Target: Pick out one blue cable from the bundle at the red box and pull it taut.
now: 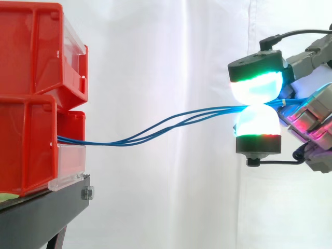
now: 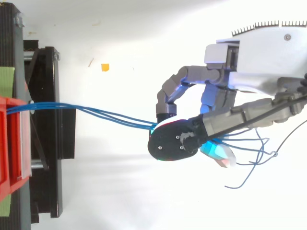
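Hand: the hand (image 1: 258, 85) is clamped shut, right of centre in the side view, with two glowing pads (image 1: 257, 124) pressed face to face and the cables (image 1: 155, 129) nipped between them.
Cables: thin and blue, they come out of the front of the lower red bin (image 1: 26, 145) at lower left and climb in a shallow S to the pinch. In the top view they run from the left edge to mid-frame (image 2: 115, 117).
Count: several strands are in that pinch, not one. At the pads themselves I cannot tell how many.
Tension: there is a visible sag along the run, so by my read they are not taut yet.
Ends: loose ends (image 2: 249, 153) fan out past the hand at the right of the top view, curling freely.
Handling: the cables look very light, limp along their length with a little spring. The smooth jacket will probably slip between rounded pads unless squeezed firmly.
Where to hold: mid-run, well clear of the bin, where the strands drift apart and one can be singled out.
Risk: a hard tug could drag the bin on its black stand (image 1: 46, 212).
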